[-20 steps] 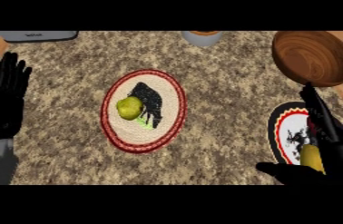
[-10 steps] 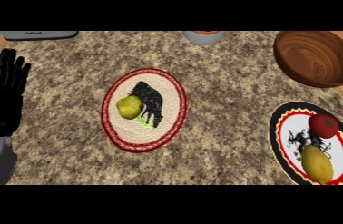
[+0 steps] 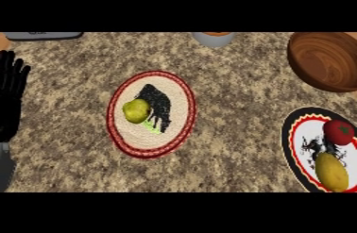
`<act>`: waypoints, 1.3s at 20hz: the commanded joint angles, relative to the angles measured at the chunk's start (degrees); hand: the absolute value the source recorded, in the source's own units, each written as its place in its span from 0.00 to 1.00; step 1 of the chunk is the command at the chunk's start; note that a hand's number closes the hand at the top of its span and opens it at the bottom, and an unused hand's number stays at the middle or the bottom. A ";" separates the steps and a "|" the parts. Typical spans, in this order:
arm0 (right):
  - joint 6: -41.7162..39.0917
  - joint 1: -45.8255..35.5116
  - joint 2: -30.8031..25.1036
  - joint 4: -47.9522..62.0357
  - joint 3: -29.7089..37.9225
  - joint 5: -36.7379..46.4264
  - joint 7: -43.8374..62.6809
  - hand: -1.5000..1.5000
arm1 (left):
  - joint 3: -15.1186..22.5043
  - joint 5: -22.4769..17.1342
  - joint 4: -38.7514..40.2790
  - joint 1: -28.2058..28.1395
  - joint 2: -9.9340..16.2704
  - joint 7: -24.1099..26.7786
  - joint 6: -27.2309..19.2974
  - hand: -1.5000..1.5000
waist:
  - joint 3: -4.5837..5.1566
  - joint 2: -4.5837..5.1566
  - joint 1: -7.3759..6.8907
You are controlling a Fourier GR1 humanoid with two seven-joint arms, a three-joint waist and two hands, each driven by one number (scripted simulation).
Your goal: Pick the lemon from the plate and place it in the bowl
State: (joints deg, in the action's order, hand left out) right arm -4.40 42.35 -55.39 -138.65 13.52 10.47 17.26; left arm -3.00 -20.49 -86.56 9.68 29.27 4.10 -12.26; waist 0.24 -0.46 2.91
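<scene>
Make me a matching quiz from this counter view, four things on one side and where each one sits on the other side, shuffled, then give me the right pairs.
Things:
1. lemon
2. wooden bowl
3. left hand
4. red-rimmed plate

Places:
A. upper right corner
B. left edge, fingers up
C. middle of the counter
D. on the red-rimmed plate

Pairs: 1-D, 2-A, 3-B, 4-C

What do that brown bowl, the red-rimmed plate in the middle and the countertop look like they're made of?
The bowl looks like polished wood: brown, with darker grain rings across its inside. The plate under the lemon looks woven, perhaps straw or wicker, going by its ribbed tan face and braided red border, though it could be patterned ceramic. The counter looks like speckled granite, mottled brown and grey.
</scene>
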 commanded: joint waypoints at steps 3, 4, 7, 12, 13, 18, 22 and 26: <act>-10.65 2.87 0.03 -8.09 5.16 -3.94 9.19 0.00 | 1.13 1.23 -1.07 1.28 -1.90 -1.48 -0.37 0.50 | -0.16 0.27 -1.76; -13.57 2.12 -0.01 -3.46 8.98 -7.51 4.95 0.00 | -0.79 0.23 3.56 2.84 -0.25 -0.05 2.94 0.50 | -0.16 0.34 -1.54; -17.52 1.24 3.39 -2.24 10.65 -5.41 5.47 0.00 | 0.65 2.13 -0.23 0.37 -3.14 0.97 1.48 0.50 | -0.21 0.28 -2.12; -23.00 -1.85 9.35 -2.24 9.94 -2.38 4.81 0.00 | -0.38 3.20 0.27 3.40 -2.97 -2.52 1.73 0.50 | -0.24 0.37 -2.32; -23.78 -4.65 8.81 0.19 8.63 -1.48 5.52 0.00 | -0.58 3.08 0.34 2.71 -3.33 -1.55 2.83 0.50 | -0.24 0.43 -2.64; -22.74 -10.04 14.35 5.07 -1.49 7.57 5.53 0.00 | -2.58 2.99 2.64 3.77 -3.18 -0.71 5.05 0.50 | -0.25 0.52 -2.95; -22.27 -12.04 18.79 10.10 -3.87 14.75 2.18 0.00 | -3.14 3.44 4.36 5.73 -4.19 -1.07 5.60 0.50 | -0.26 0.50 -2.75; -23.28 -13.05 19.35 17.72 -1.10 17.95 -5.10 0.00 | -2.44 5.19 -0.30 4.91 -4.62 -4.83 4.03 0.50 | -0.29 0.41 -2.70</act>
State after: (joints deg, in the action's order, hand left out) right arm -27.97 31.47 -37.79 -127.05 13.56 23.67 16.60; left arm -5.64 -16.27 -85.23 12.49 24.71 3.00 -7.33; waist -0.01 -0.04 0.19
